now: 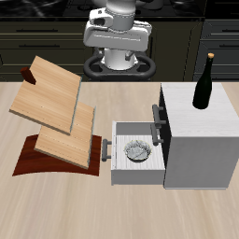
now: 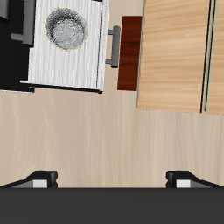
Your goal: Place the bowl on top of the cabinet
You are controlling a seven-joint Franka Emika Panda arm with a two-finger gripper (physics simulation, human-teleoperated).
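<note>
The small speckled grey-white bowl (image 1: 138,149) lies inside the cabinet's pulled-out slatted white drawer (image 1: 131,166). The white-grey cabinet (image 1: 201,140) stands with its flat pale top bare toward the front. In the wrist view the bowl (image 2: 66,28) shows in the drawer (image 2: 61,72), with the drawer's dark handle (image 2: 114,45) beside it. My gripper (image 1: 119,60) hangs high near the table's back, well away from the bowl. In the wrist view the gripper (image 2: 112,179) is open wide and empty, with both fingertips (image 2: 39,180) showing.
A dark wine bottle (image 1: 203,82) stands on the back part of the cabinet top. Slanted wooden boards (image 1: 56,107) on a dark red-brown base (image 1: 42,161) stand beside the drawer's front. They also show in the wrist view (image 2: 179,52).
</note>
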